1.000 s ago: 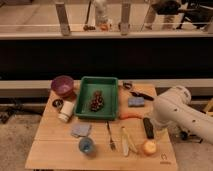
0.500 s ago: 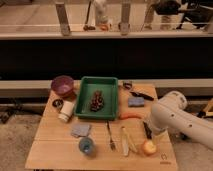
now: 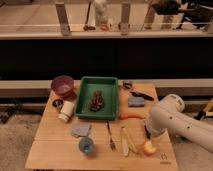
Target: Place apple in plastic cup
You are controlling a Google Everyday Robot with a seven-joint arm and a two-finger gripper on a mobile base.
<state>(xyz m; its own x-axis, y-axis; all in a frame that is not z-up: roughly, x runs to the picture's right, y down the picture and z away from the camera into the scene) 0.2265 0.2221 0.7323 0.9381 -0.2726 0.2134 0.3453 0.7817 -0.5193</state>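
The apple (image 3: pixel 149 147), small, round and yellow-orange, lies near the front right corner of the wooden table (image 3: pixel 55 150). A small bluish plastic cup (image 3: pixel 86 145) stands upright near the front edge, left of the middle. My white arm (image 3: pixel 172 120) reaches in from the right. Its dark gripper (image 3: pixel 146 133) hangs just above and slightly behind the apple, far to the right of the cup.
A pale banana (image 3: pixel 127 142) and a fork (image 3: pixel 110 136) lie between cup and apple. An orange carrot (image 3: pixel 131 116) lies behind the gripper. There are also a green tray (image 3: pixel 82 97) holding a dark object, a purple bowl (image 3: pixel 63 85), a white cup (image 3: pixel 66 111) and two grey sponges (image 3: pixel 80 130).
My arm has moved down a little, bringing the gripper lower above the apple. The objects on the table have not moved.
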